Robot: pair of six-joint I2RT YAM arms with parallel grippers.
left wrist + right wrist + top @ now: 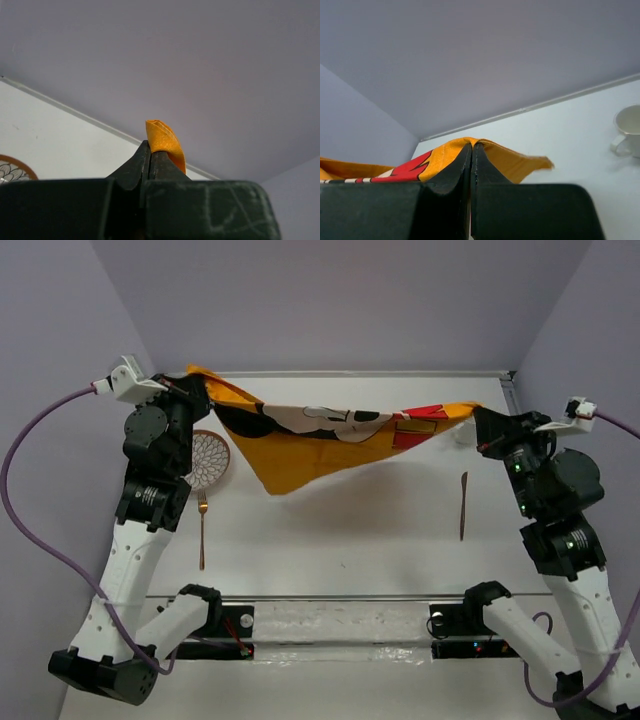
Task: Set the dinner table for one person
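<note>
Placemat (300,455) aloft between left hand (149,150) and right hand (471,150), both tight on its corners; cup (630,127) contents unclear.

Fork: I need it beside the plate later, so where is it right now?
In the top view the fork lies flat on the white table, on the left side, just nearer than the patterned plate and beside the left arm.

The cloth (300,455) is orange with a black, white and red cartoon print; the desk (340,540) is white, the plate (208,458) brown-rimmed.
</note>
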